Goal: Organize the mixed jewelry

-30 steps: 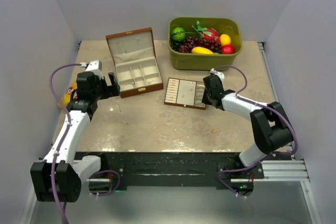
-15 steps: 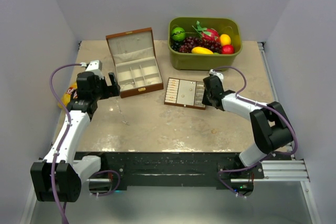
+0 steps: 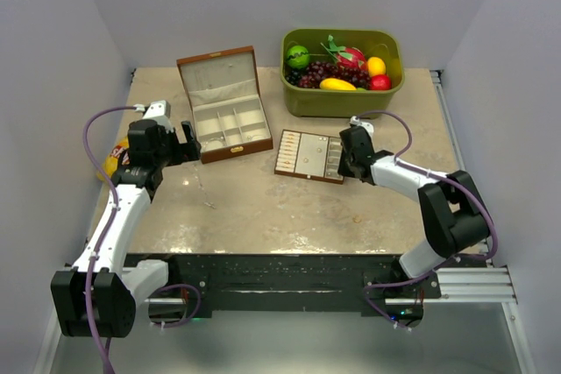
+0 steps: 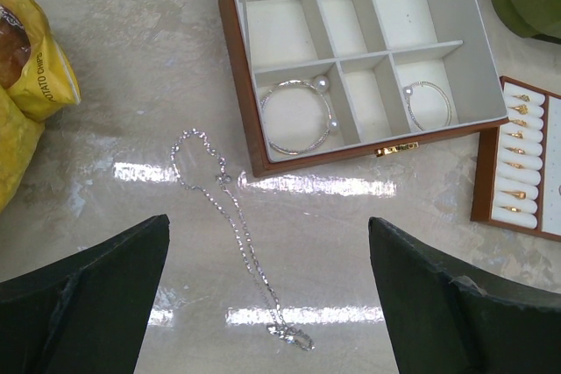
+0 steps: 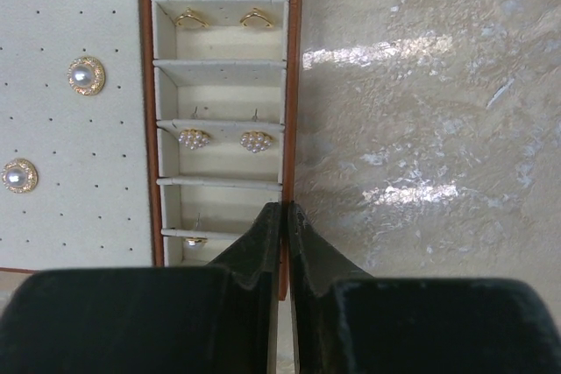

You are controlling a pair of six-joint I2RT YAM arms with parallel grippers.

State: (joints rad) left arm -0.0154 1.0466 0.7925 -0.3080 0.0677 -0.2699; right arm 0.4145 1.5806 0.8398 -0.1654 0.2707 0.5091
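Right gripper point(image 5: 286, 213): my 2 fingers are pressed nearly together on the brown right rim of the tray point(image 5: 294, 85), a sliver of that brown showing between them, so I read it as pinching the rim. Left gripper point(image 4: 267, 236): spread wide and holding nothing, hovering over the table point(image 4: 131, 24), with the fine chain point(image 4: 230, 243) lying loose on the stone below and between the fingers. The left wrist view shows most clearly where the 2 hoops are: the larger hoop point(image 4: 296, 117) and the smaller hoop point(image 4: 428, 104) lie in separate front compartments of the wooden box point(image 4: 237, 85), with a yellow bag point(image 4: 35, 76) off to the left. Only the right wrist view shows the tray's slots, with pearl cluster earrings point(image 5: 195, 138) and gold earrings point(image 5: 191, 17) on their ledges. The top view adds the green fruit bin point(image 3: 342, 101) behind the tray. Against the top view 1 second back, I find no shift in arms or objects. From the top the jewelry is too small to read clearly and my right fingertips are hidden; both wrist views crop the tray, and the lowest slot's earring sits partly behind my finger.
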